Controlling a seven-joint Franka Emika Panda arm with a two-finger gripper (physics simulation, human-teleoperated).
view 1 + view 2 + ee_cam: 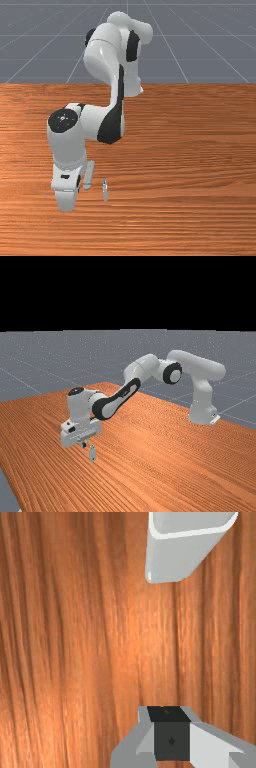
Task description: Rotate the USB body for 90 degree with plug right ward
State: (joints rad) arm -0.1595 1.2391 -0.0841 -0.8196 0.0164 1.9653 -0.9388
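Front view: USB body, seemingly blue-tipped.

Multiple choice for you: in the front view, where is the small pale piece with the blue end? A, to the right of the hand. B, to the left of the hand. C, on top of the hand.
A: the small pale piece lies to the front view's right of the hand.

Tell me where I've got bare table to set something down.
In the front view, the wooden table is bare from the USB body to the right edge, and between the gripper and the left edge. It is crowded between gripper and USB body.
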